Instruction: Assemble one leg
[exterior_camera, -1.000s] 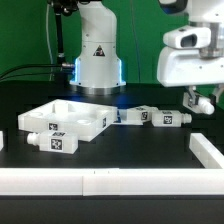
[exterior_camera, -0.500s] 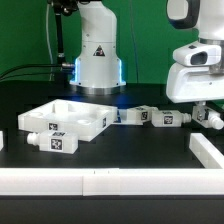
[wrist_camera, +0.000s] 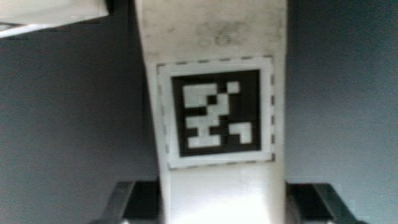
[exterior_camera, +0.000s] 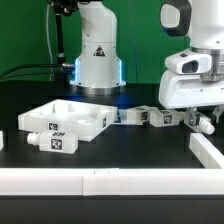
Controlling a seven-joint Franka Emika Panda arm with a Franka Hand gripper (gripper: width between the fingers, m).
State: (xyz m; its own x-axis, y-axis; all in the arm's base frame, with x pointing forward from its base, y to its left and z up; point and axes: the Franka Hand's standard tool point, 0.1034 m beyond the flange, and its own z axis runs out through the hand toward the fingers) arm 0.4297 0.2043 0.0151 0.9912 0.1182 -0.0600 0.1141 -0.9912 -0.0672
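1. Wrist view showed a small stubby white plastic leg [wrist_camera: 217, 60] running lengthwise between the two dark fingers [wrist_camera: 135, 198] of the gripper [wrist_camera: 222, 205]. A black-and-white square tag [wrist_camera: 222, 120] sat on the face turned toward the camera.
2. The fingers stood close against the leg's two sides. They were pressing on it, not only flanking it.
3. In the exterior view the gripper [exterior_camera: 197, 118] hung low over the black table [exterior_camera: 130, 152], toward the exterior view's right. The leg between its fingers was only partly hidden by them.
4. Two more white tagged posts lay end to end in a row on the table: the nearer post [exterior_camera: 166, 118] just beside the gripper, on its exterior-view left, and the farther post [exterior_camera: 130, 116] beyond it.
5. That row ended near a large flat white square tabletop [exterior_camera: 85, 124] with a raised rim, resting on the exterior view's left half of the table.
6. A fourth post [exterior_camera: 50, 143] lay just in front of the tabletop's near corner.
7. A long white rail [exterior_camera: 100, 182] ran along the table's near edge, and the arm's white base [exterior_camera: 97, 55] stood behind the parts.
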